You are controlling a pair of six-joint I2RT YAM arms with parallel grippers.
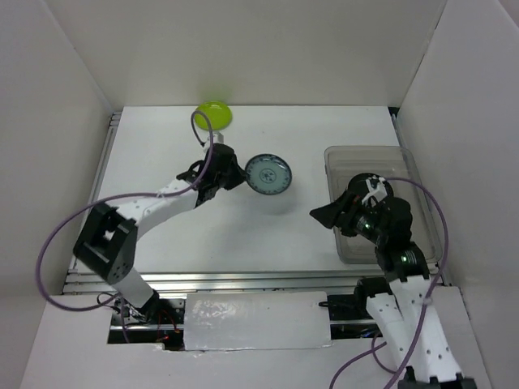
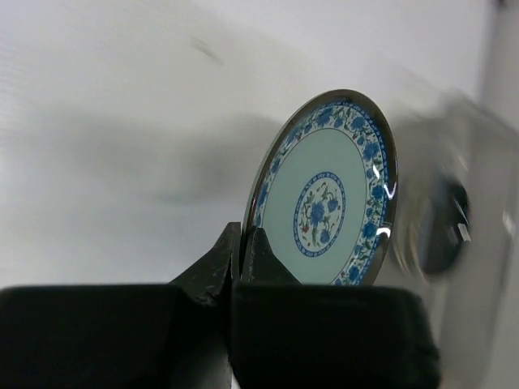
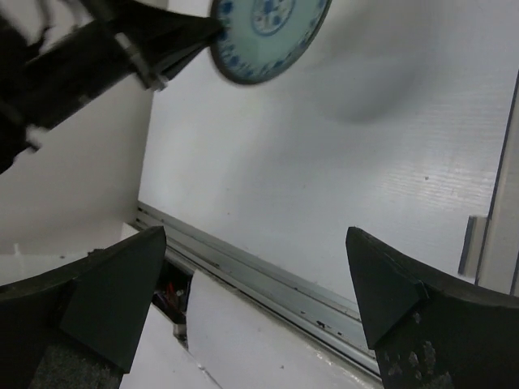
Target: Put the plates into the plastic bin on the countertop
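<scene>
A blue-grey patterned plate [image 1: 268,174] hangs above the middle of the countertop [image 1: 243,235], pinched at its left rim by my left gripper [image 1: 235,175]. The left wrist view shows that plate [image 2: 324,194] tilted on edge, its rim squeezed between the two black fingers [image 2: 220,259]. The right wrist view catches the same plate [image 3: 268,36] at the top. A lime green plate [image 1: 214,115] lies at the far edge of the countertop. The clear plastic bin [image 1: 409,166] stands at the right. My right gripper [image 1: 324,215] stands open with nothing in it, at the bin's left side.
White walls enclose the countertop on three sides. Metal rails [image 1: 203,281] run along the near edge and the left side. The right arm's body [image 1: 381,215] covers much of the bin's inside, so its contents are hidden. A purple cable [image 1: 57,243] loops beside the left arm.
</scene>
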